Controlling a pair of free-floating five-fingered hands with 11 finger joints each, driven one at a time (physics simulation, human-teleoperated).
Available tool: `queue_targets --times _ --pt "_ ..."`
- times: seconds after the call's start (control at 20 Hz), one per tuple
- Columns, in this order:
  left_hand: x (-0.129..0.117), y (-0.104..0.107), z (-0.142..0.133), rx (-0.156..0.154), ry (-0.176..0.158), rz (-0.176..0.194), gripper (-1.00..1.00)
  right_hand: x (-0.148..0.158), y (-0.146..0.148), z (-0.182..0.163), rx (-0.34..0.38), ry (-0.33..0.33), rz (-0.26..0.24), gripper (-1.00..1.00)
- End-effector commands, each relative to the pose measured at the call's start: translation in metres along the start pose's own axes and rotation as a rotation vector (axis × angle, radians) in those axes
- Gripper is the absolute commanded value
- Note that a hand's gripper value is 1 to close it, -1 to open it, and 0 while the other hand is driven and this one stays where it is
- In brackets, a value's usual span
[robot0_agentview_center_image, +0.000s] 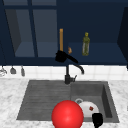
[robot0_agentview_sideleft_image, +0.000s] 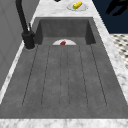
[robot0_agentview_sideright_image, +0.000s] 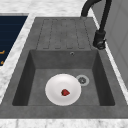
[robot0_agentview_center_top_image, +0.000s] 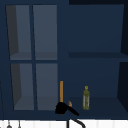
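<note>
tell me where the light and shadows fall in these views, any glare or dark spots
Front view: wall cabinet stays dark, so the left hand blends into it; red ball is shaded, with a bright highlight near its centre. Right side view: white plate is brightest, basin walls shaded. Upper view: green bottle dimly lit.

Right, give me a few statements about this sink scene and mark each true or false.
1. The left robot hand is up at the open cabinet shelf, near a wooden stick. True.
2. The plate lies on the drainboard. False: it lies in the basin.
3. A small red piece lies on the plate. True.
4. The bottle lies flat in the sink. False: it stands upright on the cabinet shelf.
5. The right robot hand is at the sink's front edge, near the plate. True.
</note>
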Motion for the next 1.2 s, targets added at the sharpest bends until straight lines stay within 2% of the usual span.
queue_targets --times 0.0,0.15,0.25,0.3,0.35,0.4,0.45,0.5,0.75,0.85,0.9,0.95,1.0,1.1,1.15 --pt "-0.003 -0.006 0.005 0.057 0.102 -0.045 -1.0 0.0 0.0 0.0 0.0 0.0 0.0 0.0" --pt "-0.006 -0.011 0.006 0.051 0.129 -0.036 -1.0 0.0 0.0 0.0 0.0 0.0 0.0 0.0" --pt "-0.014 -0.011 0.002 0.044 0.122 -0.017 -1.0 0.0 0.0 0.0 0.0 0.0 0.0 0.0" --pt "-0.016 -0.013 0.001 0.043 0.125 -0.021 -1.0 0.0 0.0 0.0 0.0 0.0 0.0 0.0" --pt "-0.02 -0.013 -0.001 0.034 0.133 -0.001 -1.0 0.0 0.0 0.0 0.0 0.0 0.0 0.0" --pt "-0.019 -0.012 -0.005 0.06 0.139 0.028 -1.0 0.0 0.0 0.0 0.0 0.0 0.0 0.0" --pt "-0.024 -0.013 -0.007 0.074 0.134 0.036 -1.0 0.0 0.0 0.0 0.0 0.0 0.0 0.0" --pt "-0.022 -0.011 -0.011 0.089 0.145 0.047 -1.0 0.0 0.0 0.0 0.0 0.0 0.0 0.0" --pt "-0.028 -0.01 -0.014 0.126 0.158 0.045 -1.0 0.0 0.0 0.0 0.0 0.0 0.0 0.0" --pt "-0.033 -0.005 -0.01 0.141 0.126 0.069 -1.0 0.0 0.0 0.0 0.0 0.0 0.0 0.0" --pt "-0.028 -0.005 -0.009 0.132 0.112 0.06 -1.0 0.0 0.0 0.0 0.0 0.0 0.0 0.0" --pt "-0.027 -0.006 -0.008 0.034 0.125 0.016 -1.0 0.0 0.0 0.0 0.0 0.0 0.0 0.0" --pt "-0.027 -0.006 -0.008 0.038 0.126 0.019 -1.0 0.0 0.0 0.0 0.0 0.0 0.0 0.0" --pt "-0.03 -0.01 -0.002 0.015 0.13 0.009 -1.0 0.0 0.0 0.0 0.0 0.0 0.0 0.0" --pt "-0.028 -0.007 -0.005 0.034 0.126 0.018 -1.0 0.0 0.0 0.0 0.0 0.0 0.0 0.0"
